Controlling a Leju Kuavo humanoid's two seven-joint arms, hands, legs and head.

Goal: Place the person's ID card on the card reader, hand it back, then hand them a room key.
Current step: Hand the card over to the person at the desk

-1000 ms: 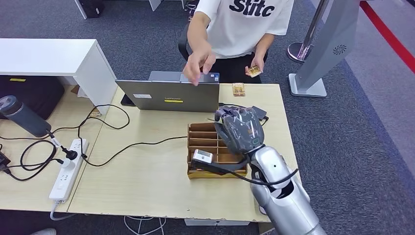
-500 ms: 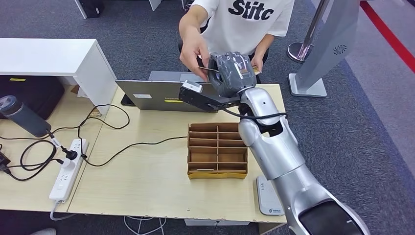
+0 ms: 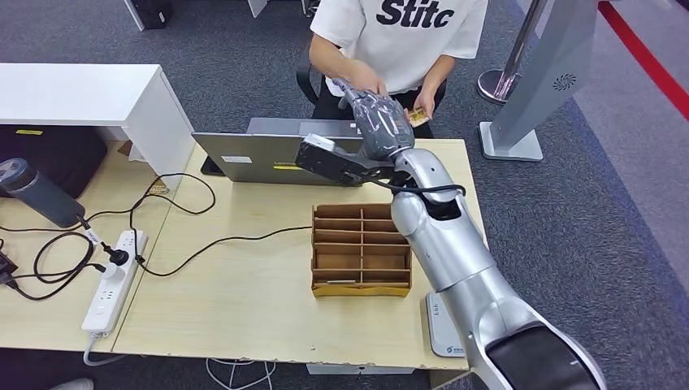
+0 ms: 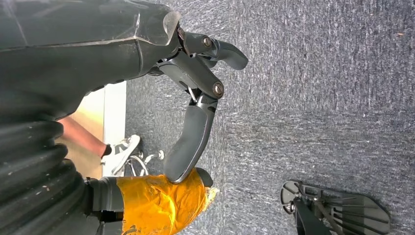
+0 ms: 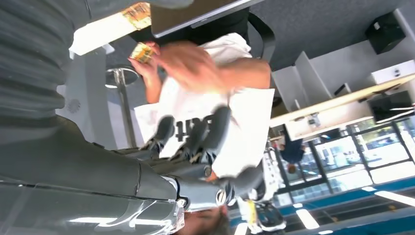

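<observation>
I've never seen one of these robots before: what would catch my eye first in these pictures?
A silver right arm stretches over the wooden desk, its dark right hand raised past the laptop toward a person in a white T-shirt. That person holds a small yellow card. Nearer the robot stands a cardboard compartment box.

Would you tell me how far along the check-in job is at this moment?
Not finished yet, it seems. So far: the card reader shows no card, and the person holds a small yellow card. In hand: the right hand reaches over the laptop, fingers apart and empty; half a second ago the person was taking a dark card from it. Left: probably getting a card to the reader and drawing the arm back.
</observation>
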